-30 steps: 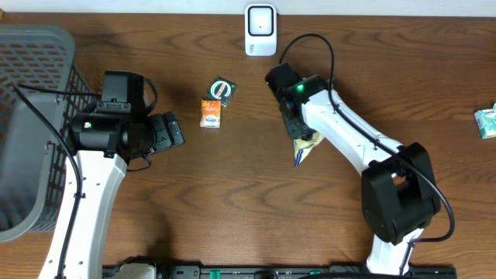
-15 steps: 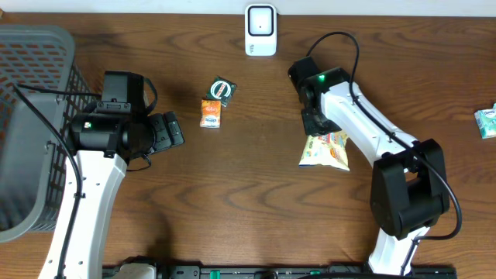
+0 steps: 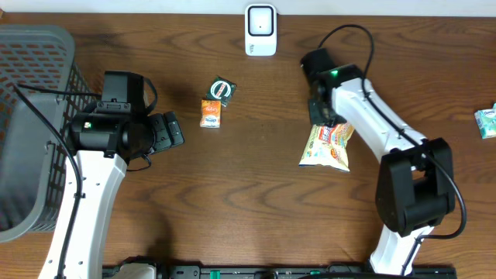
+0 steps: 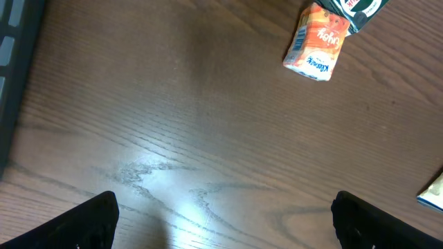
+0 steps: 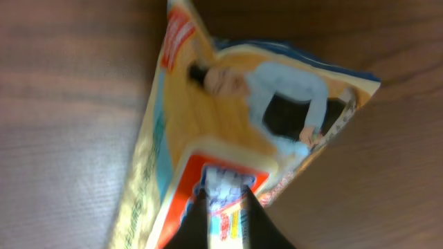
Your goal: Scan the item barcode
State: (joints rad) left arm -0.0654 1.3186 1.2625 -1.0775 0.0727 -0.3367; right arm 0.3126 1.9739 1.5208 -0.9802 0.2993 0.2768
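— Right hand [image 3: 320, 122] from overhead: clamped on the top edge of the snack bag [image 3: 327, 147], right of centre over the counter [image 3: 256, 201], short of the scanner [image 3: 260, 29].
— Carrying step, I'd say; a second ago that bag sat crumpled further left.
— Left wrist: left hand [image 4: 225, 228] wide apart, empty, orange carton [image 4: 317, 43] ahead.
— Right wrist: fingers [image 5: 190, 235] pinch the bag's seam. No barcode visible; next it must face the scanner.

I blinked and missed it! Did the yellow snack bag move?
Yes. The snack bag, pinched by the right fingers, slid right, farther from the white scanner.
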